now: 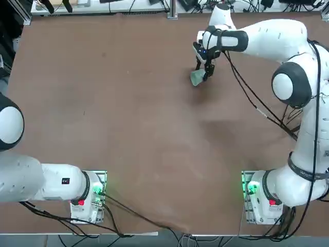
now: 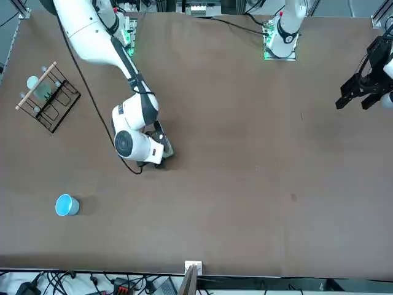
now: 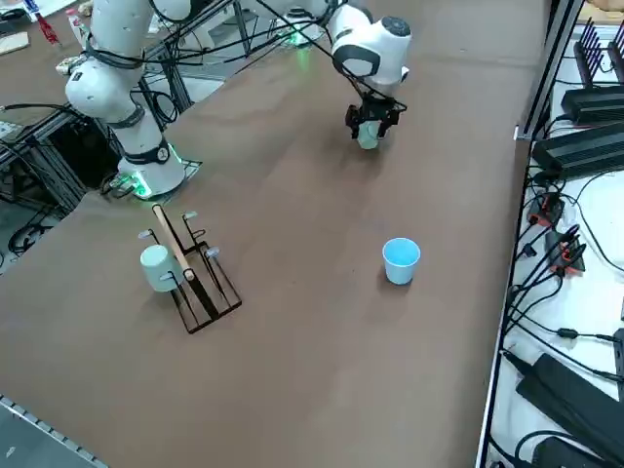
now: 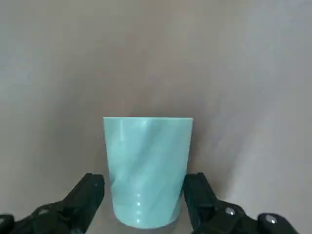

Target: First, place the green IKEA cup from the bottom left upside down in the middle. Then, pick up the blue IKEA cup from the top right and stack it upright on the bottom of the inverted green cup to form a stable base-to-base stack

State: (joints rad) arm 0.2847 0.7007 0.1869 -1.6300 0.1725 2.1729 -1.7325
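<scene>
Right gripper [image 4: 146, 195]: low over the tabletop [image 1: 128, 128], toward the far side from the arm bases, right of centre in the overhead view; pointed down at the green IKEA cup [image 4: 147, 170].
Jaws: spread wide, released, one finger on each side of the cup's lower part; touching or just clear, cannot tell.
Green IKEA cup: lying on its side on the tabletop between the fingers [image 4: 87, 195]; in the wrist view the wider end is farther from the camera. Overhead it shows only as a pale green patch under the gripper.
Blue IKEA cup [image 3: 401, 261]: upright, mouth up, alone on bare tabletop, well apart from the gripper.
Wire rack [image 3: 190, 268]: near the tabletop's edge on the robot's right side, with a pale cup [image 3: 156, 268] on it.
</scene>
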